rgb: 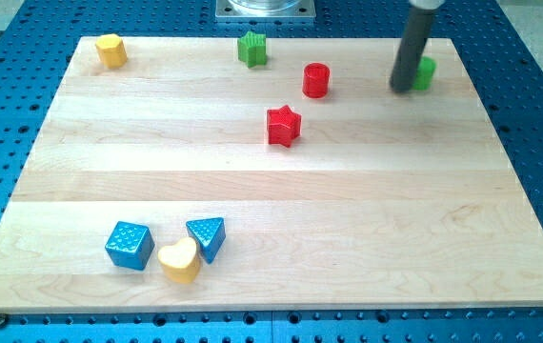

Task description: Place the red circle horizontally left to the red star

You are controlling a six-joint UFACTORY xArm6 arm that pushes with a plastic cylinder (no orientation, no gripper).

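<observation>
The red circle [316, 80] is a short red cylinder near the view's top, right of centre. The red star [283, 126] lies just below and slightly left of it, a small gap between them. My tip [402, 90] is the lower end of the dark rod coming down from the view's top right. It rests on the board well to the right of the red circle, not touching it. It stands right against a green block [426, 72], which it partly hides.
A green star [251, 48] and a yellow block [110, 50] sit along the board's top edge. A blue cube [129, 245], a yellow heart [179, 261] and a blue triangle [207, 236] cluster at the bottom left. The wooden board [271, 205] lies on a blue perforated table.
</observation>
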